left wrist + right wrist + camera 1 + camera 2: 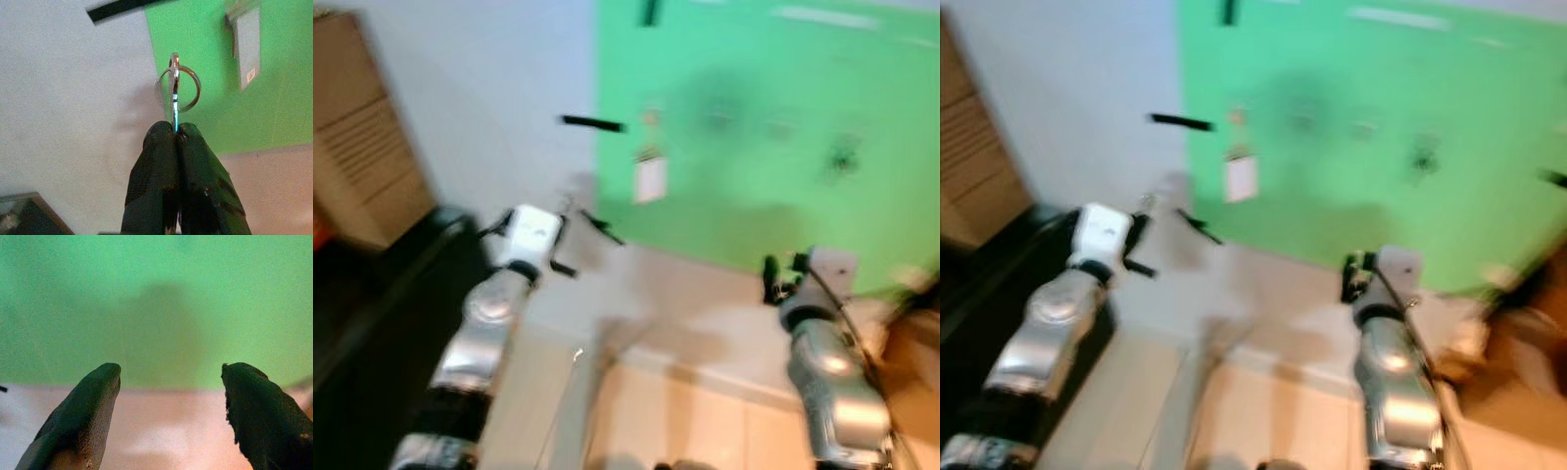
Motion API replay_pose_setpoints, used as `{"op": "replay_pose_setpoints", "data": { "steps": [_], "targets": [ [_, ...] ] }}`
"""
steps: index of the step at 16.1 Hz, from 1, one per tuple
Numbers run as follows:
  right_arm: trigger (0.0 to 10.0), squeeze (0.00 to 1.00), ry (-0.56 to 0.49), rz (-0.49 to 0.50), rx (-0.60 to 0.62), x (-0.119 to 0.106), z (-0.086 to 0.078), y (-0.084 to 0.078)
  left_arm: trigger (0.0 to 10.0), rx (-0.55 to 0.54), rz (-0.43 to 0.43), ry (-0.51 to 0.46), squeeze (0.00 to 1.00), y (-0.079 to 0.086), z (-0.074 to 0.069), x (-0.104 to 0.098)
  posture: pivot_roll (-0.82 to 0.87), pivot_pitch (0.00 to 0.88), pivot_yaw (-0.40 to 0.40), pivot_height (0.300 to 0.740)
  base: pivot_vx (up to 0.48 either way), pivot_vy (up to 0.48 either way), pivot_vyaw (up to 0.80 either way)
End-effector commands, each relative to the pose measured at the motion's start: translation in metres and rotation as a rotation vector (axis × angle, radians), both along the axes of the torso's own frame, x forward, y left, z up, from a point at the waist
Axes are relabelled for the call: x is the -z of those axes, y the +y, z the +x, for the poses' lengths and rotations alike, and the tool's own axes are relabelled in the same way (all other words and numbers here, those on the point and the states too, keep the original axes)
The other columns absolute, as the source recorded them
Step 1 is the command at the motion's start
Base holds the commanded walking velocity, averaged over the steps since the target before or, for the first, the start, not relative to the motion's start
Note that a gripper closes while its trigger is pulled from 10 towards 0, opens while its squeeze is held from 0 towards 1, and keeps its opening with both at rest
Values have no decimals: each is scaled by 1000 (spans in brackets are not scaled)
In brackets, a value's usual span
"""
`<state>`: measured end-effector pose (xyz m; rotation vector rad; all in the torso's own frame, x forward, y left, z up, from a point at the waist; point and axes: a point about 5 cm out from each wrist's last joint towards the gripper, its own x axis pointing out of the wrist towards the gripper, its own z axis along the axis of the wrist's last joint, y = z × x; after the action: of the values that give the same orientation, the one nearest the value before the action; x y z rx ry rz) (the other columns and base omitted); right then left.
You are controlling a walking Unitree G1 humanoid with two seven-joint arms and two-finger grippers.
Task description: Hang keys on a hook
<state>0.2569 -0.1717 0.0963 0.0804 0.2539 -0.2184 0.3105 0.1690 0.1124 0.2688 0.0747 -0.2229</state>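
My left hand [176,129] pinches the silver key with its steel ring [175,90], blade upright; the green wall panel [274,73] lies just ahead.

Both head views are smeared by motion blur: the green board [764,137], the white tag [649,179] on it and the black tape strips near that tag have soft, streaked edges. Light is bright and even, washing the white wall [489,98] beside the board pale. The left wrist view is sharp; the key ring [180,88] glints and casts a faint shadow on the wall. In the right wrist view a broad soft shadow lies on the board.
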Motion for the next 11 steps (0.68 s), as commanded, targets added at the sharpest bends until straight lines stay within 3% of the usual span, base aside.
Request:
{"op": "replay_pose_setpoints", "data": {
  "steps": [1,5,8,11],
  "targets": [
    [10000,0,16,-17,15,3,-3,-5,10000,32,-32,-13,0,-8,-2,-4,-69,0,35,740,0,0,-800],
    [10000,0,1,39,32,-1,-6,-7,10000,41,-92,-14,0,-11,-2,-5,-90,0,51,740,0,0,-741],
    [10000,0,-10,86,-50,-6,-2,2,10000,24,-114,-15,0,-11,2,-8,-84,0,40,740,0,0,0],
    [10000,0,-32,26,-78,-7,2,2,10000,25,-115,-29,0,-10,1,-11,-75,0,28,740,0,0,0]
  ]
}}
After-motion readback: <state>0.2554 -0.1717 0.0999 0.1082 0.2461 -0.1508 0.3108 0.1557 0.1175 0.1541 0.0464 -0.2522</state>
